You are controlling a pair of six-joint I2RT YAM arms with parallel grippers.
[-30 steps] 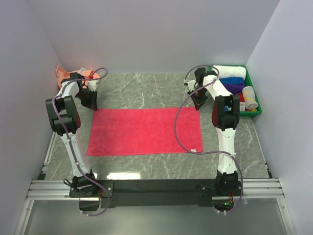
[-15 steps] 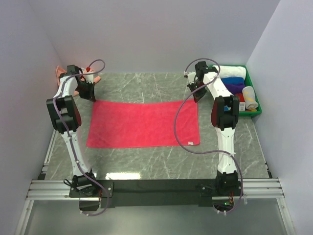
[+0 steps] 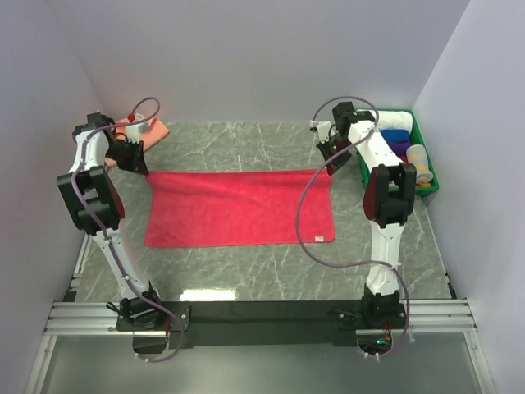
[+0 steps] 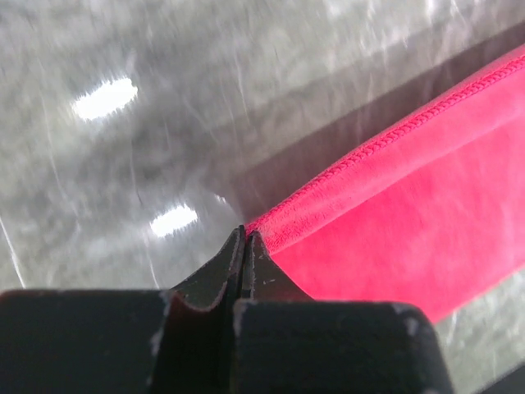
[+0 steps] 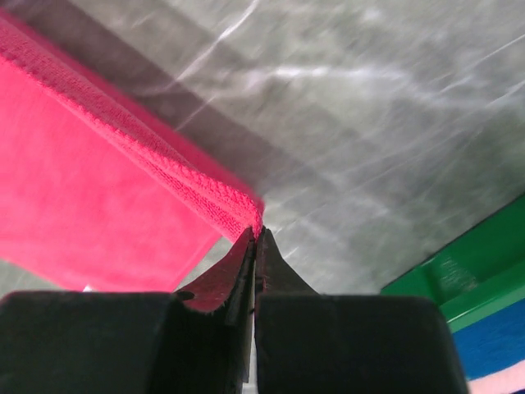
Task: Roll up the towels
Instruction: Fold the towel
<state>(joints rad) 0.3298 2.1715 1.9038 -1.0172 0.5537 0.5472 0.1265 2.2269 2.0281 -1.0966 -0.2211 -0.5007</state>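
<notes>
The left gripper (image 4: 246, 238) is pinched tight on the pink towel (image 3: 238, 209) at its far left corner. The right gripper (image 5: 257, 236) clamps the far right corner, edge lifted.

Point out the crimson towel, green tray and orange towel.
crimson towel (image 3: 238, 209), top view, flat middle
green tray (image 3: 428, 188), top view, near right corner
orange towel (image 3: 156, 131), top view, bunched cloth's middle

The right gripper (image 5: 256, 240) has its two dark fingers pressed together, pinching the corner of a pink towel (image 5: 90, 197). The towel's stitched hem runs up and left from the pinch, lifted off the grey marbled table (image 5: 369, 123) and throwing a shadow on it. At the lower right is a green tray (image 5: 459, 279) with a blue towel (image 5: 492, 349) inside.
</notes>
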